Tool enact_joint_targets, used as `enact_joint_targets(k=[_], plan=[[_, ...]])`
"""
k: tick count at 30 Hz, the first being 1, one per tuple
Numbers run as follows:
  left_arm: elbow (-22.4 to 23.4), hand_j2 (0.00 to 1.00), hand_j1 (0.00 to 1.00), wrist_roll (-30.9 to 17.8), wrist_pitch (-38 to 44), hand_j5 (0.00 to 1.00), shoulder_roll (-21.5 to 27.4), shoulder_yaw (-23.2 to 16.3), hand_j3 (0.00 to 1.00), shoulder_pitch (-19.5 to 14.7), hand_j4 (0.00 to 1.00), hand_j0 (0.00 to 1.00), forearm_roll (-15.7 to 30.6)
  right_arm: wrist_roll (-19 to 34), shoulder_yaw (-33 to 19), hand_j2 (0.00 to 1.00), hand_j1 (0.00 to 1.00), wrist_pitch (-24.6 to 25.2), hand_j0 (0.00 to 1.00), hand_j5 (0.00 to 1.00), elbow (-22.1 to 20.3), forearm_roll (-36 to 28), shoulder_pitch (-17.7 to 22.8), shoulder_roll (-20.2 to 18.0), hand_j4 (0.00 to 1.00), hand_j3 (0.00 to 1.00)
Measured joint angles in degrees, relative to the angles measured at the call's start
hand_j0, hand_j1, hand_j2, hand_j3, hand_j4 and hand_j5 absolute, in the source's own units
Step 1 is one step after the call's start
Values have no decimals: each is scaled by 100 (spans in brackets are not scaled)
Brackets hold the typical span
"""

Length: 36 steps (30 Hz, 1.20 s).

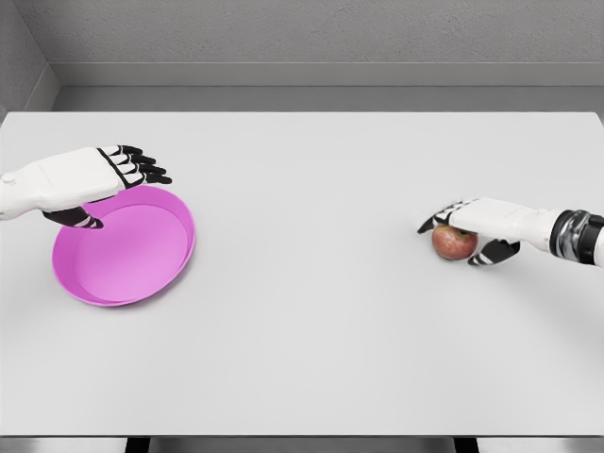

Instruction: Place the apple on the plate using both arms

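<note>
Head view shows the right hand (477, 226) open over the apple (454, 243) at the table's (311, 311) right side; the left hand (90, 179) is open above the pink plate's (132, 260) far-left rim.

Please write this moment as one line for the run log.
stage: grasping | right hand: closing over apple on table | left hand: open above pink plate rim, plate flat on table | apple: not on plate
</note>
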Motion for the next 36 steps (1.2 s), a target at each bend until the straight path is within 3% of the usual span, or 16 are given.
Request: enact_joint_targets(k=[19, 25, 31, 36], plan=[[8, 100, 100, 0, 0, 100, 7, 1, 100, 0, 100, 100, -8, 118, -119, 45, 45, -33, 45, 45, -132, 8, -255, -2, 45, 45], [9, 100, 100, 0, 0, 100, 9, 3, 100, 0, 100, 100, -7, 118, -241, 45, 45, -41, 45, 45, -381, 3, -299, 0, 45, 45], [9, 100, 100, 0, 0, 100, 14, 6, 100, 0, 100, 100, -5, 113, -419, 42, 42, -49, 42, 42, -931, -8, -299, 34, 42, 42], [9, 100, 100, 0, 0, 100, 17, 8, 100, 0, 100, 100, -1, 112, -458, 43, 43, -132, 43, 43, -1101, -5, -360, 247, 43, 43]])
